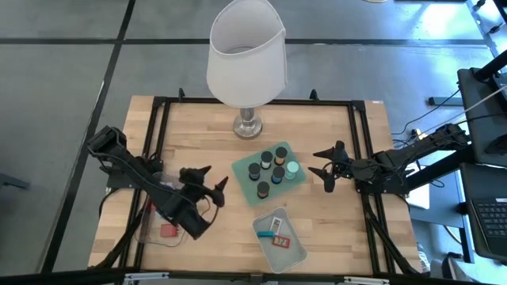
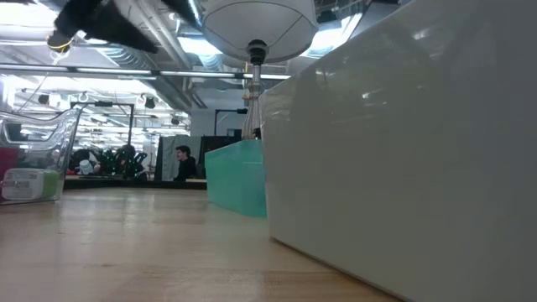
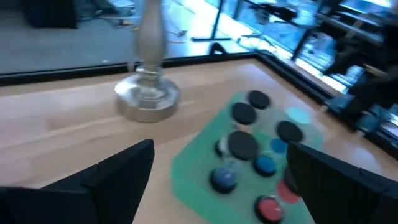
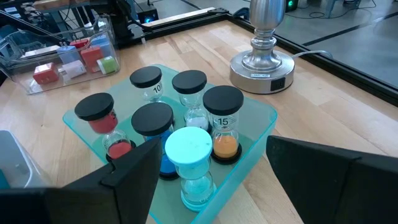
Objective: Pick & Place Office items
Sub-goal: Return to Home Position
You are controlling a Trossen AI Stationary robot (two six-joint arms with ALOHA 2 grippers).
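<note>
Several short cylinders with black, mint, blue and orange parts (image 4: 186,134) stand upright in a mint-green tray (image 1: 269,171) at the table's middle. A second tray (image 1: 281,239) nearer the front edge holds flat red and teal pieces (image 1: 277,234). Coloured blocks (image 4: 81,59) lie in a clear bin (image 1: 162,218) at the left. My left gripper (image 1: 214,178) hovers open between the bin and the tray of cylinders, empty, facing the tray (image 3: 249,155). My right gripper (image 1: 315,161) waits open just right of that tray, holding nothing.
A white-shaded lamp (image 1: 247,59) stands on its metal base (image 1: 249,125) at the table's far middle, close behind the tray of cylinders. A black frame (image 1: 360,158) runs around the tabletop. Bare wood lies between the lamp and the left rail.
</note>
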